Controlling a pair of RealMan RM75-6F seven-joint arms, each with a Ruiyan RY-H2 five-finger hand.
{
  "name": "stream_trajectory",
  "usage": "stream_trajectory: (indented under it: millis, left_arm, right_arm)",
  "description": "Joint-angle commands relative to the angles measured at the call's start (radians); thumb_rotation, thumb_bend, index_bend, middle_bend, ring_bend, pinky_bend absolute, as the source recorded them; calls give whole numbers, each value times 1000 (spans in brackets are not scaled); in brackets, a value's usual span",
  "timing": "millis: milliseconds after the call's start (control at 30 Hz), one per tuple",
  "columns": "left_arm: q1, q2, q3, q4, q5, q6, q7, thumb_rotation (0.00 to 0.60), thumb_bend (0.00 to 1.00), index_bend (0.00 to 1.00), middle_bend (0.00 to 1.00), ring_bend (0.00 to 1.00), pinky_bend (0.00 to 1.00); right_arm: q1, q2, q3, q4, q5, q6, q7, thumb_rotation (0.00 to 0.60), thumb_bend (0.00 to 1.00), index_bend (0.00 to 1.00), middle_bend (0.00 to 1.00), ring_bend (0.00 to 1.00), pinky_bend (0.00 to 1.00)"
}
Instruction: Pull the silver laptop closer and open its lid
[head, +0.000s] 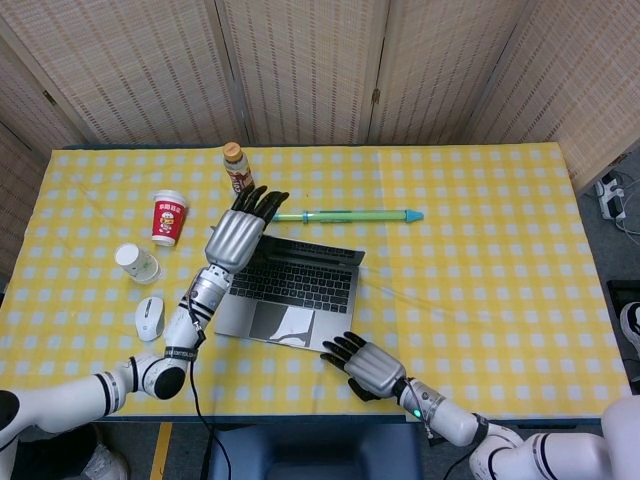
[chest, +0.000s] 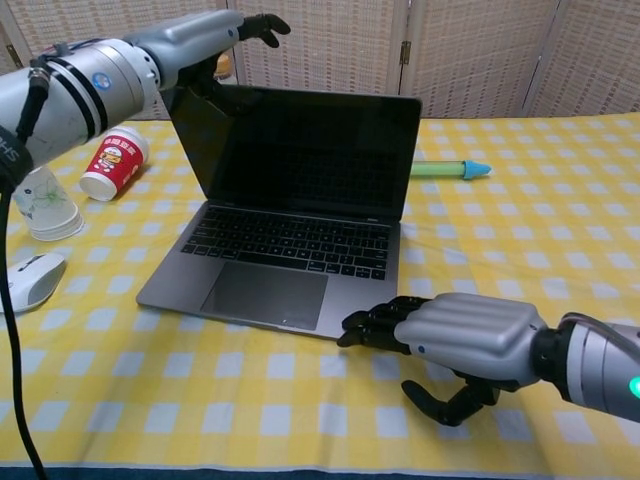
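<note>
Two paper cups (chest: 112, 161) beside laptop (chest: 290, 215)

The laptop (chest: 290, 250) is matt grey metal with a glossy dark screen — on smooth checked cloth (chest: 560, 230).

Yellow check under everything

My hands (chest: 470, 335) are silver with black fingers (chest: 372, 322); the laptop (chest: 270, 285) is silver-grey, keys and screen black; the tablecloth (head: 480, 260) is yellow-and-white check; at upper left, a red-and-white cup (head: 168, 217).
</note>
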Motion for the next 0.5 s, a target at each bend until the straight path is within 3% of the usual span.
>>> stream_trajectory:
  millis: [33, 500]
  left_arm:
    - [-26, 2, -17, 16, -43, -19, 20, 600, 513, 0, 117, 16, 0]
    - [-108, -6, -41, 66, -219, -53, 91, 600, 469, 0, 60, 0, 0]
  right_arm:
    - [3, -1, 1, 1, 6, 1, -1, 494, 725, 0, 0, 0, 0]
    - [17, -13, -2, 7, 31, 7, -13, 490, 726, 0, 0, 0, 0]
